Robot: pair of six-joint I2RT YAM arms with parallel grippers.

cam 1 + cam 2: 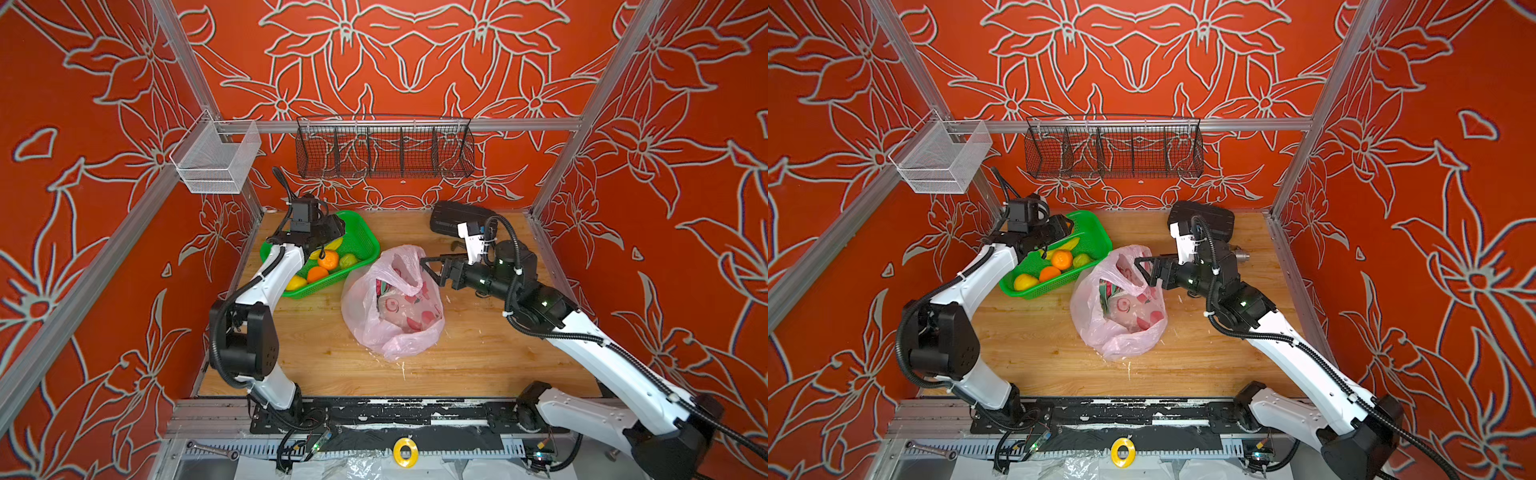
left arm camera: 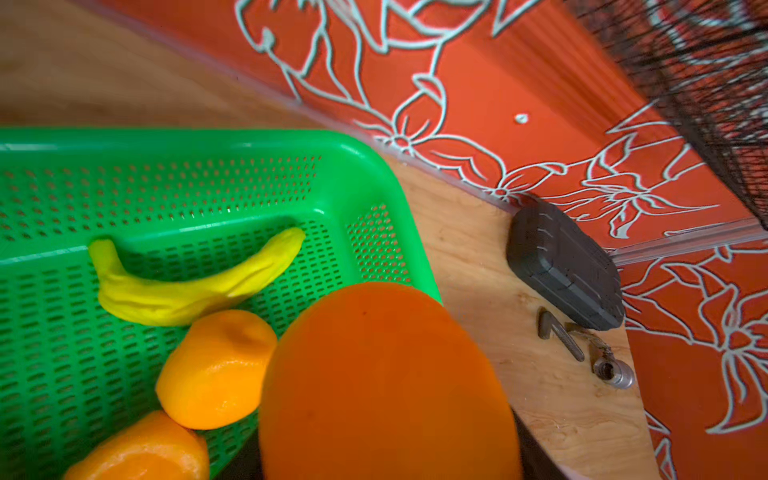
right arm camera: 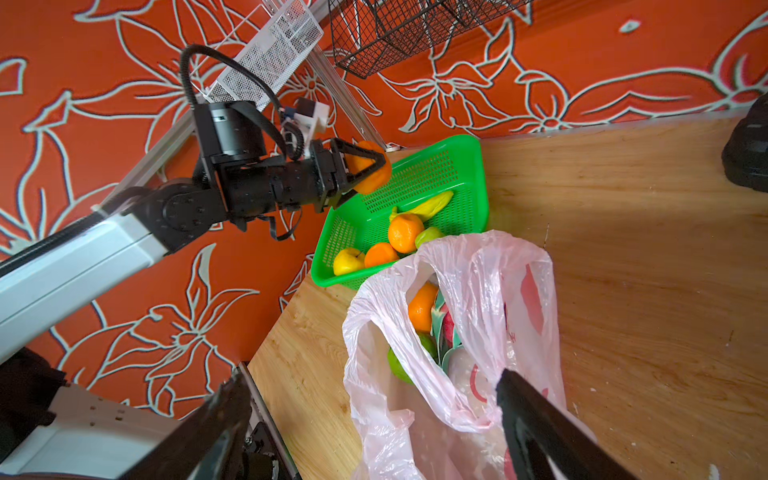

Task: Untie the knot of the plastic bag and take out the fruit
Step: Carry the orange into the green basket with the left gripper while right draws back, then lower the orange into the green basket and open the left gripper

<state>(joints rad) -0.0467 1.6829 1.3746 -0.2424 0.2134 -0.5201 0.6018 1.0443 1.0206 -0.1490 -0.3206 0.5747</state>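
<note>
Left jaws grip an orange (image 3: 375,181) over the basket (image 3: 482,174); right jaws gape wide at the plastic bag (image 1: 390,334).

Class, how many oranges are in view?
4 oranges: two in the green basket, one in the left claw, one inside the plastic bag; more may be hidden there.

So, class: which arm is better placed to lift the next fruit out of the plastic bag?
Right. The right gripper, fingers open, sits at the plastic bag's open mouth, while the left gripper is shut on an orange above the green basket.
</note>
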